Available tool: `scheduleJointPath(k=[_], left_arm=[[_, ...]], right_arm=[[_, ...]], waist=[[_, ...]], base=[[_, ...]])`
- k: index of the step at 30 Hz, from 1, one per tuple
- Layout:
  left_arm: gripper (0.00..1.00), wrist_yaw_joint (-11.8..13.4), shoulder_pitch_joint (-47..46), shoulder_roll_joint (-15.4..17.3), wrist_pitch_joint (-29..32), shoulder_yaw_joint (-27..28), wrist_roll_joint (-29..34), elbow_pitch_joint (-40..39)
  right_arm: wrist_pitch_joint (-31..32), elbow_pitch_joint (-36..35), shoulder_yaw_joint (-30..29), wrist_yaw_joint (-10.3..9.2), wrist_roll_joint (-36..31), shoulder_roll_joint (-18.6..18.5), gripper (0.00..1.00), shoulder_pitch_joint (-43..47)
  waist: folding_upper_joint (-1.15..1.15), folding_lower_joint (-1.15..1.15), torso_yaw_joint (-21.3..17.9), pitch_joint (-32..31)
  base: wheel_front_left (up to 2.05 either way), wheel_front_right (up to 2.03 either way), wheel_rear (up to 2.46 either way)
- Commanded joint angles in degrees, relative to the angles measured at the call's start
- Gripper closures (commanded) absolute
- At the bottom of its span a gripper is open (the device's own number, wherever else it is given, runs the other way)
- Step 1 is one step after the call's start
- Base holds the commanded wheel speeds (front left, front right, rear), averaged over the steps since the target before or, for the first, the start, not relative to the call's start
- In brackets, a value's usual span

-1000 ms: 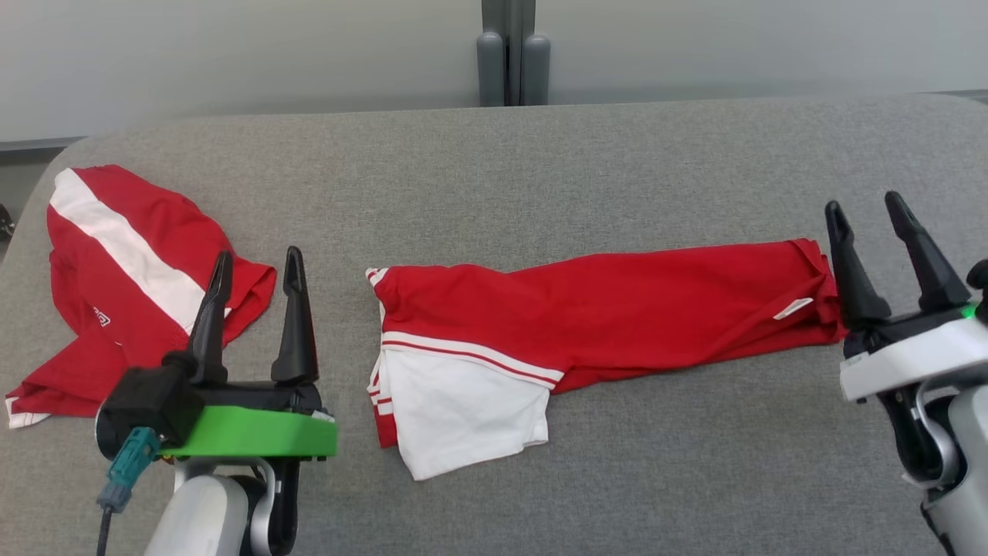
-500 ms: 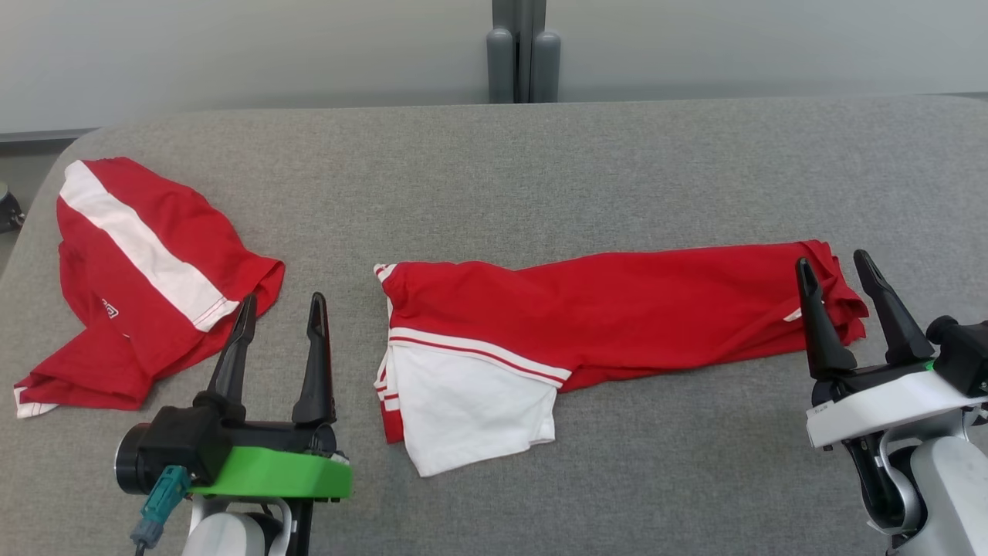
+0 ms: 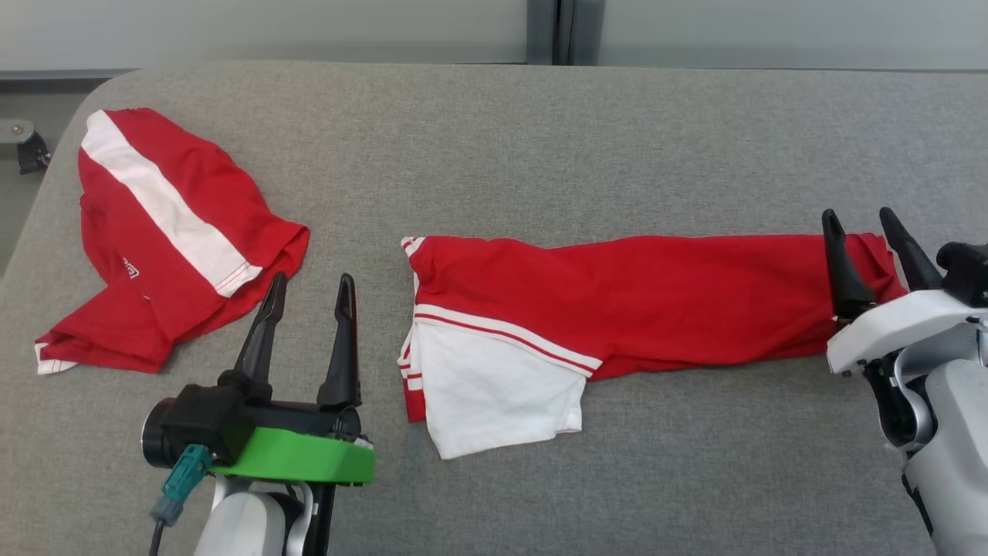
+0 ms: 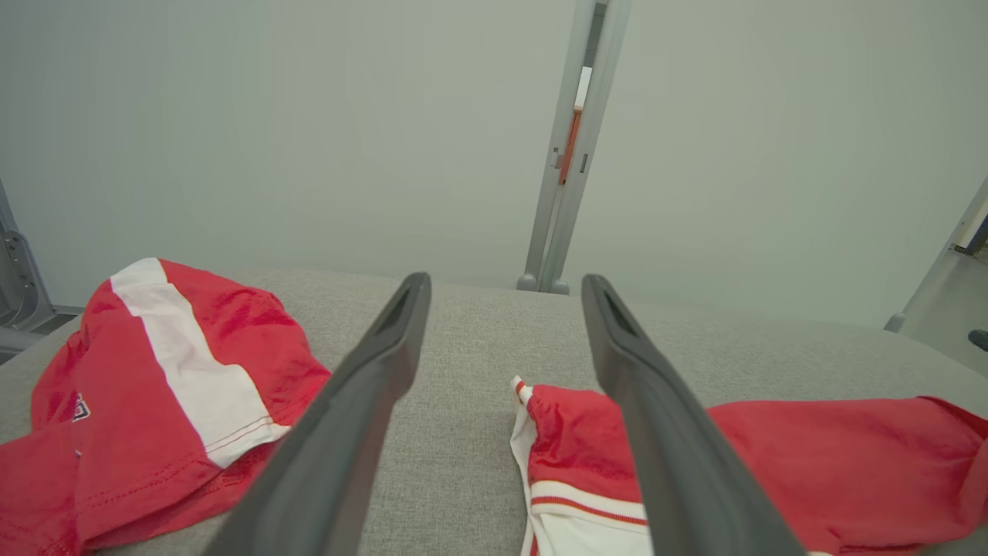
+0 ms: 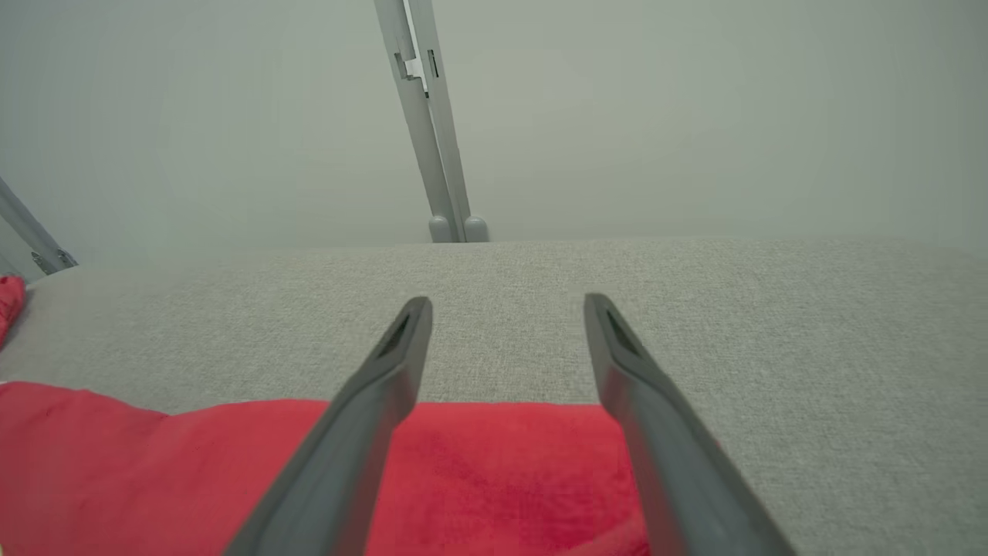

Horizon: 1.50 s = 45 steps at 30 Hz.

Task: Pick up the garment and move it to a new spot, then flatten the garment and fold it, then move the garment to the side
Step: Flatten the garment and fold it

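Now | grey cloth surface [image 3: 617, 139] | pale wall [image 4: 231, 116] behind | left fingers [image 3: 261, 332], right fingers [image 3: 840, 266] wide, empty

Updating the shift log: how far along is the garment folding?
Done: the long red garment lies flat on the table, seemingly folded into a strip. In hand: nothing held; the right gripper over its right end, the left gripper beside its left end, jaws open. Left: fold it shorter, move it aside.
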Motion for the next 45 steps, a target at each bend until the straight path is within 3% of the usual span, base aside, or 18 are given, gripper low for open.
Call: scheduleJointPath(k=[1,3,4,5,18,31,36,44,45], left_arm=[[0.0,0.2,-1.0,0.0,0.0,-0.2,0.1,0.1],[0.0,0.2,-1.2,0.0,0.0,-0.5,0.0,0.4],[0.0,0.1,-1.3,0.0,0.0,-0.6,0.0,0.5],[0.0,0.2,-1.4,0.0,0.0,-0.7,0.0,0.5],[0.0,0.7,-0.2,0.0,0.0,-0.8,0.3,1.4],[0.0,0.6,0.8,0.1,0.0,-1.1,0.3,2.0],[0.0,0.9,0.7,0.1,0.0,-1.0,-0.1,1.5],[0.0,1.3,1.6,0.0,0.0,-0.6,1.1,1.1],[0.0,1.3,1.8,0.0,0.0,-0.8,1.8,1.1]], right_arm=[[-0.1,1.6,0.0,-0.09,0.3,-0.3,0.0,-1.4],[-0.3,4.7,-0.1,-0.09,0.1,-0.5,0.0,-3.0],[-0.4,6.2,-0.1,-0.09,0.3,-0.5,0.11,-3.7],[-0.6,7.2,-0.1,-0.09,0.5,-0.4,1.0,-4.2],[-1.0,17.6,1.6,-0.09,3.3,0.8,1.0,-4.2],[-1.5,20.2,2.5,-0.09,6.3,0.7,1.0,-0.7],[-2.7,13.7,2.7,-0.09,5.9,0.5,1.0,0.3],[-2.9,-9.0,-4.3,-0.09,-1.4,2.9,1.0,8.8],[-2.9,-11.6,-4.9,-0.09,-2.8,3.6,0.89,10.1]], waist=[[0.0,0.0,1.2,1.1],[0.0,0.0,1.7,1.3],[0.0,0.0,2.0,1.3],[0.0,0.0,2.1,1.3],[0.0,0.0,0.5,0.0],[0.0,0.0,-3.5,-1.7],[0.0,0.0,-3.9,-1.9],[0.0,0.0,-3.9,-2.4],[0.0,0.0,-4.0,-2.5]], base=[[0.0,0.0,0.0],[0.0,0.0,0.0],[0.0,0.0,0.0],[0.0,0.0,0.0],[0.0,0.0,0.0],[0.0,0.0,0.0],[0.0,0.0,0.0],[0.0,0.0,0.0],[0.0,0.0,0.0]])
